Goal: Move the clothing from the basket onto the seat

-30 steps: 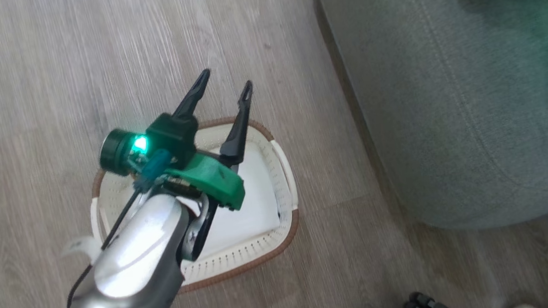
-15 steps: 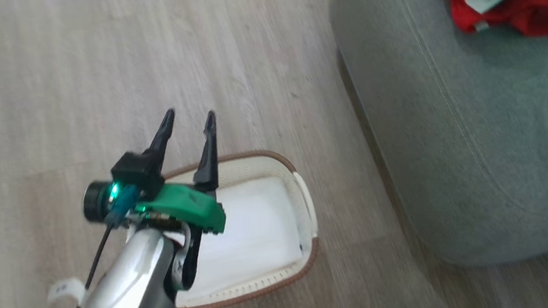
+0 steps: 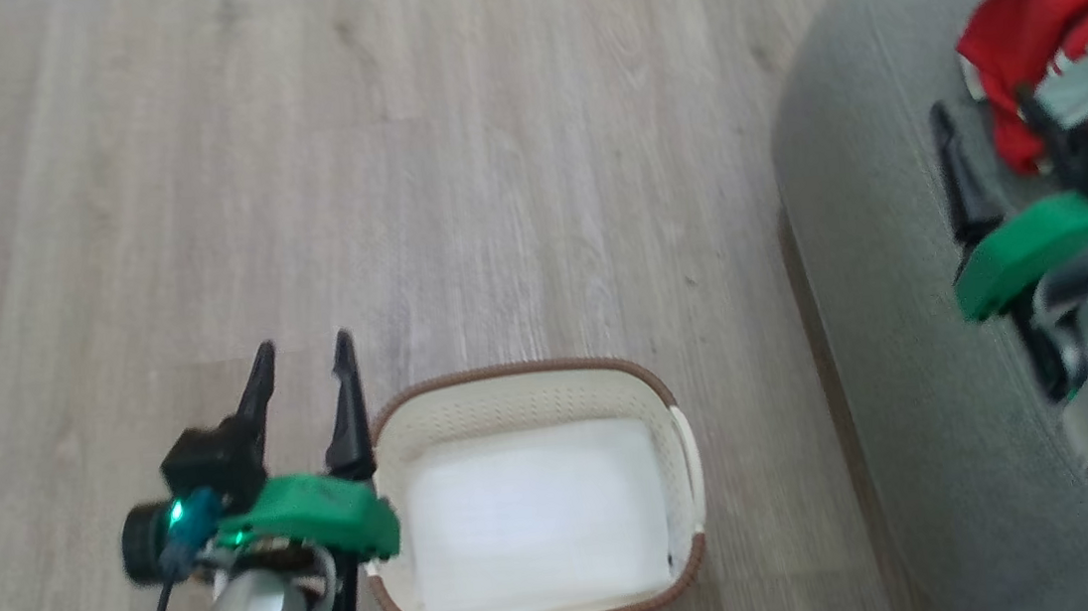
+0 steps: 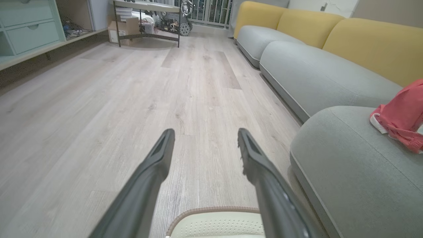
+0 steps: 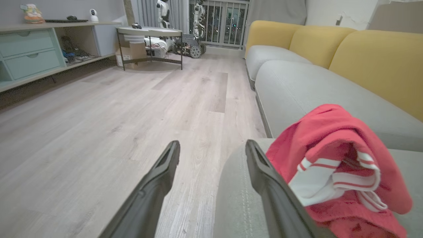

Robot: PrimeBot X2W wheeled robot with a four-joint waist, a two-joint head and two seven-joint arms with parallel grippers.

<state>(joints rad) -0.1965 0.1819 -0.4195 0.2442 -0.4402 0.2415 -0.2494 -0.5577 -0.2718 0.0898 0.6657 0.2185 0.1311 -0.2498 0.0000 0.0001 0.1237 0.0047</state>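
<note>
Pale wood-plank floor (image 3: pixel 489 151) underfoot. Left gripper (image 3: pixel 303 349): jaws apart, empty, just beside the basket (image 3: pixel 522 387), whose white bottom lies bare. Seat (image 3: pixel 886 332) further right; right gripper (image 5: pixel 212 145) over its rounded edge, jaws apart, holding nothing. Clothing (image 3: pixel 1054 7) sits heaped on the seat, just beside that gripper. Judgement: light, limp fabric, unlikely to slip; pinch a raised fold or the striped trim, not a flat panel.

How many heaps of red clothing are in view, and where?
1. The bright red fabric heap with striped white trim lies on the grey-green sofa seat cushion; the cream perforated plastic basket holds none. Further garments inside the heap may be hidden.
</note>
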